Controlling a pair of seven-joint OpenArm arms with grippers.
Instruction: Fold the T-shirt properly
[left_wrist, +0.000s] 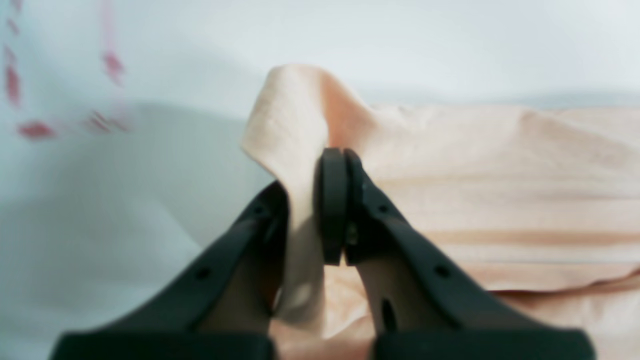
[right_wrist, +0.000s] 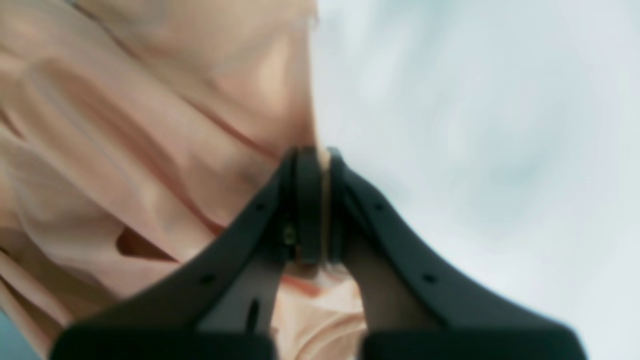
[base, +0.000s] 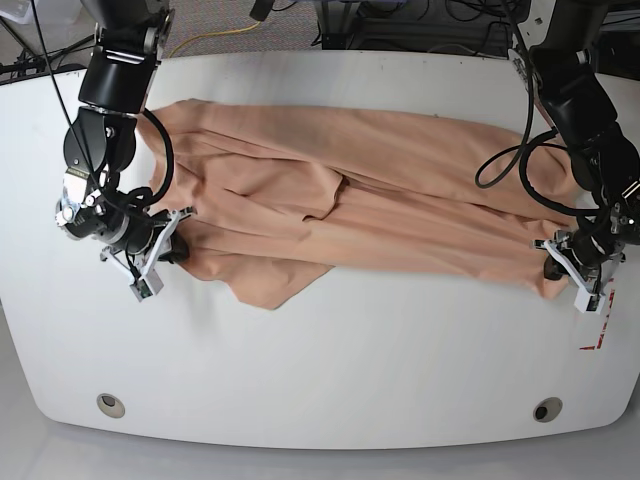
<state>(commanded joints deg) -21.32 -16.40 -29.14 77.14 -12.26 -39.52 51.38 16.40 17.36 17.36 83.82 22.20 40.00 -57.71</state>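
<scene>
Two claws each pinch an edge of the shirt, which lies spread lengthwise across the white table, bunched and creased through its middle, with a loose flap poking toward the near edge.

The left claw is clenched on a small peak of cloth at the shirt's end; the fabric rises above its tips and the rest trails off to the right of it in flat bands. The right claw is likewise clenched on a thin fold, with the bulk of the shirt heaped to its left and bare table on its other side.

Risks, as I judge them:
- Each grip looks shallow, only a pinch near the hem. A brisk lift or a pull away from the other claw could slip the cloth free.
- Whether either claw holds one layer or several cannot be told; a single layer would let the underside sag and spoil the fold.
- Middle creases lying between the two claws would be folded in unless the cloth is drawn taut first.
- That loose flap, near the right claw, may drag or tuck under.
- Red marks on the table sit beyond the left claw; overshooting toward that edge could carry cloth off the table.
</scene>
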